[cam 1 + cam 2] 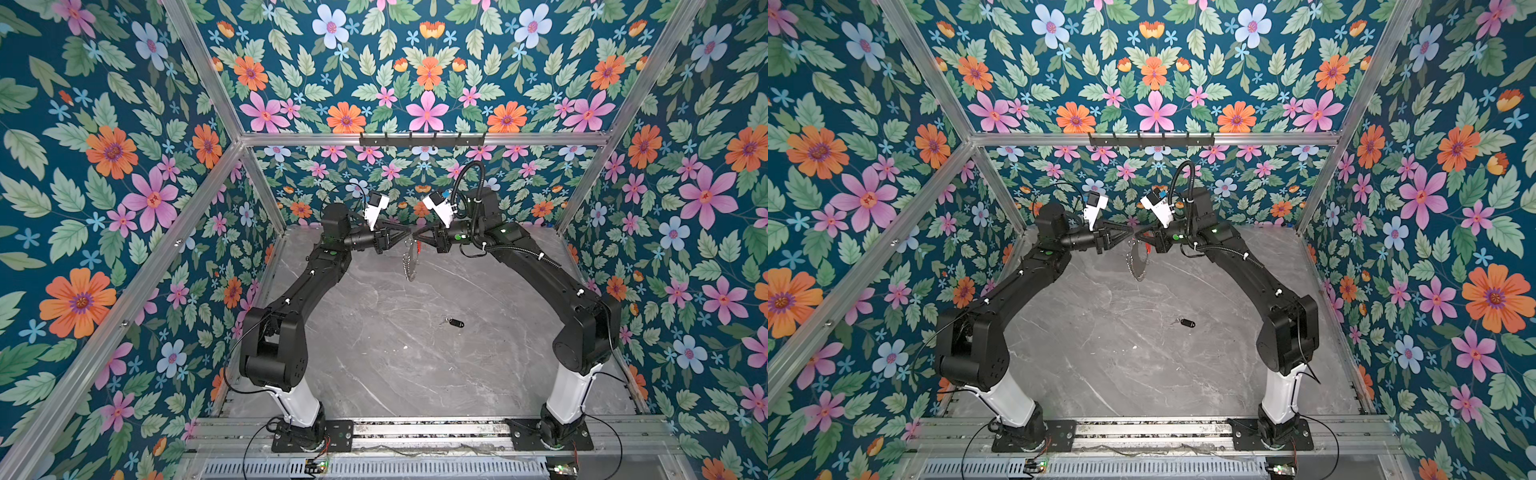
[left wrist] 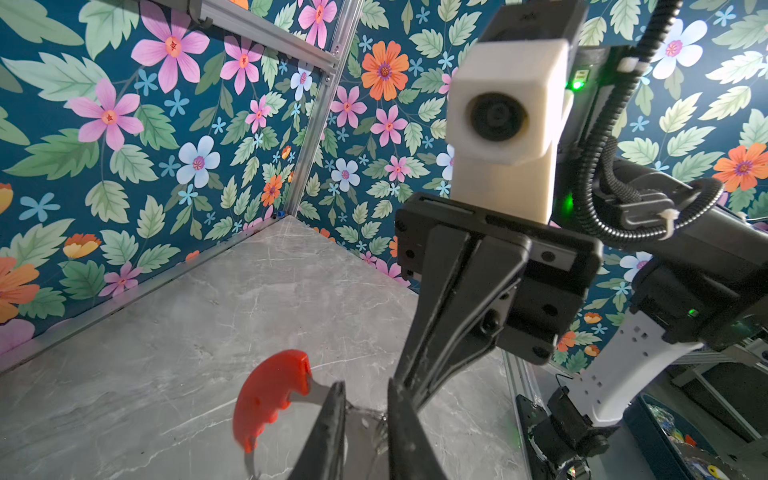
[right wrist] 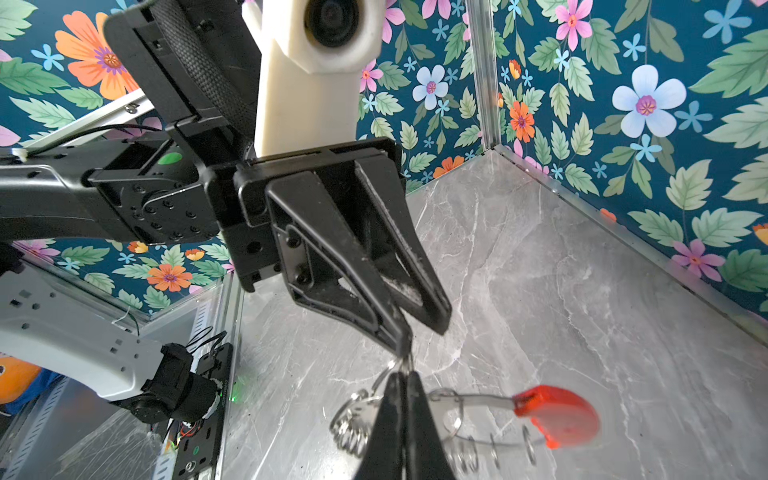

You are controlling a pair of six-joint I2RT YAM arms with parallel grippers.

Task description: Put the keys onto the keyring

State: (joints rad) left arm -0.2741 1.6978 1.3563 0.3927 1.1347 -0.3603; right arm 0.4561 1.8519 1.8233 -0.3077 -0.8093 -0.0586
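Up at the back, the keyring (image 1: 410,262), a flat grey disc fringed with silver loops (image 3: 353,424) and bearing a red curved piece (image 3: 557,415), hangs pinched in the closed right tool (image 3: 401,382), with the left tool (image 2: 365,386) narrow at its rim, grip unclear, while the keys (image 1: 455,322), a black tag, lie well apart on the tabletop (image 1: 374,353).
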